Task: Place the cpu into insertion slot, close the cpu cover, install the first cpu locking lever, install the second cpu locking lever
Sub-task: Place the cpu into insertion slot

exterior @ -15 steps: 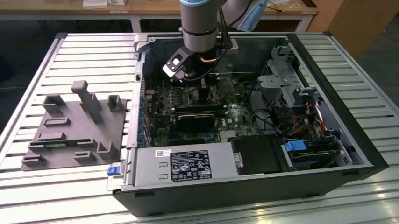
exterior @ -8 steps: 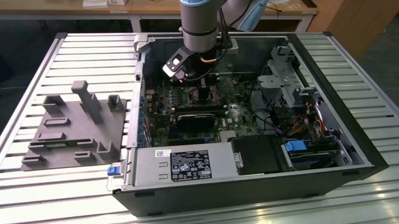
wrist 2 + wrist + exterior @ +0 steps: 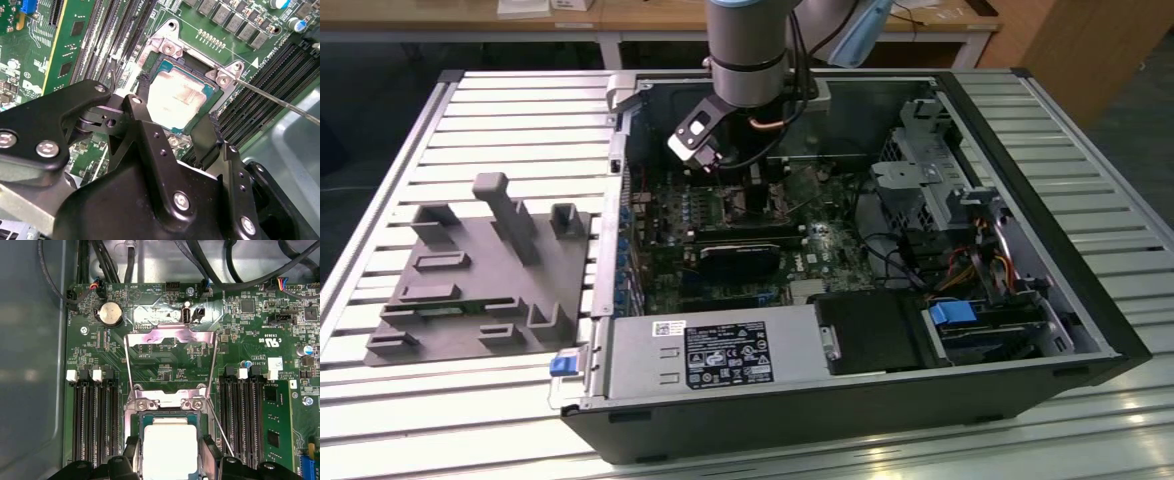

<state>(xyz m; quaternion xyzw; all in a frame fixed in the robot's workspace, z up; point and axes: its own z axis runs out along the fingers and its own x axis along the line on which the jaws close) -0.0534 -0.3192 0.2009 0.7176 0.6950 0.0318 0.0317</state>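
In both wrist views the cpu (image 3: 175, 95) (image 3: 170, 445) lies flat inside the dark-framed insertion slot (image 3: 172, 61) (image 3: 170, 416) on the green board. My gripper (image 3: 177, 107) (image 3: 171, 460) is down over it, with one black finger (image 3: 141, 95) (image 3: 132, 460) clear of each of two opposite sides of the chip. The silver cpu cover (image 3: 170, 336) stands swung open beyond the slot. A thin wire locking lever (image 3: 280, 102) (image 3: 222, 432) sticks out loose from the socket's corner. In the exterior view the gripper (image 3: 747, 190) reaches deep into the open computer case.
Long black memory slots (image 3: 95, 420) (image 3: 240, 420) flank the socket on both sides. A black heatsink block (image 3: 740, 258), a power supply (image 3: 707, 355) and drive cages (image 3: 947, 190) crowd the case. A grey fixture plate (image 3: 480, 270) lies at the exterior view's left.
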